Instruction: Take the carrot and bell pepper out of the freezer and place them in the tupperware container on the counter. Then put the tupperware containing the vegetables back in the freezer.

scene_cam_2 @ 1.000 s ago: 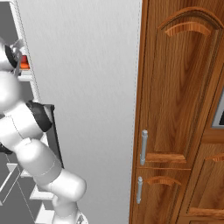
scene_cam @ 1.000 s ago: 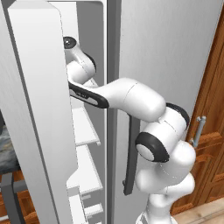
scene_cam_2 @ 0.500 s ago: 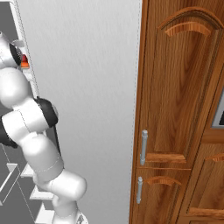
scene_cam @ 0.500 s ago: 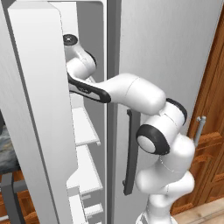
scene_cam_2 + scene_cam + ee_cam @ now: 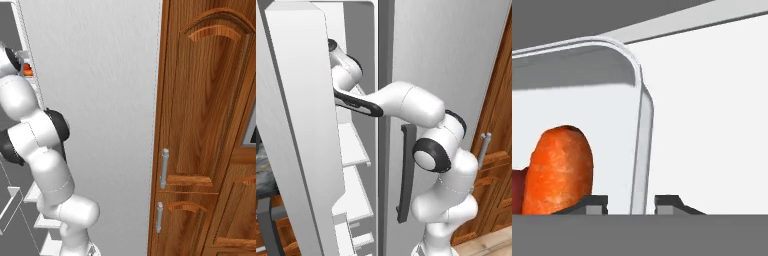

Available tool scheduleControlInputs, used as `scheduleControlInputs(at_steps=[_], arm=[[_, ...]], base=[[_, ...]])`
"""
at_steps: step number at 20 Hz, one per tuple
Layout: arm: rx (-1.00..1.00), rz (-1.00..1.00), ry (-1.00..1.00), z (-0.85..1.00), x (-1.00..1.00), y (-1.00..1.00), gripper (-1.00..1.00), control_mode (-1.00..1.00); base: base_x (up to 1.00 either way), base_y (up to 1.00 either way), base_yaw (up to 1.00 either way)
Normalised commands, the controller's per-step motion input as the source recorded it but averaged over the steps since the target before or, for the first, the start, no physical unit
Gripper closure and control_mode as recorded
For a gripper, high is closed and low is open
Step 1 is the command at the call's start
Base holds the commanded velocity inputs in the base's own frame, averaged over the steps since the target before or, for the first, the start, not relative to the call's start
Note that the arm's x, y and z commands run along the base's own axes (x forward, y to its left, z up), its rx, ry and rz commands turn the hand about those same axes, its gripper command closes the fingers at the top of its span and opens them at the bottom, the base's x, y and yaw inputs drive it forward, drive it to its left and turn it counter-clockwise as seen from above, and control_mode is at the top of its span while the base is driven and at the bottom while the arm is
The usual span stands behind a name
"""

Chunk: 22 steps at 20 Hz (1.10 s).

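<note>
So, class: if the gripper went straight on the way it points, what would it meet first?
Probably the tupperware container's rim wall, standing between the gripper's parted jaws; the carrot sits aside, inside.

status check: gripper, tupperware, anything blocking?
Gripper part-open, fingertips straddling tupperware container rim. Carrot inside it, on freezer shelf. No obstruction seen.

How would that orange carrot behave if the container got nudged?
The carrot looks smooth and rounded, so it might roll or slide. It seems stiff, not floppy. The tupperware container's raised rim would probably keep it inside.
</note>
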Motion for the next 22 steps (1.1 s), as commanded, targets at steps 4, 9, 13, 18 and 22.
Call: scheduleControlInputs(at_steps=[4, 9, 13, 18, 22], arm=[[-0.03, -0.01, -0.05, 0.0, -0.31, -0.02, -1.0, -1.0], [0.0, 0.0, -0.08, 0.0, -0.79, -0.25, -1.0, -1.0], [0.0, 0.0, -0.08, 0.0, -0.72, -0.59, -1.0, -1.0], [0.0, 0.0, -0.03, 0.0, -0.68, -0.69, -1.0, -1.0], [0.0, 0.0, -0.02, 0.0, -0.85, -0.66, -1.0, -1.0]], base=[[0.0, 0.0, 0.0], [0.0, 0.0, 0.0], [0.0, 0.0, 0.0], [0.0, 0.0, 0.0], [0.0, 0.0, 0.0]])
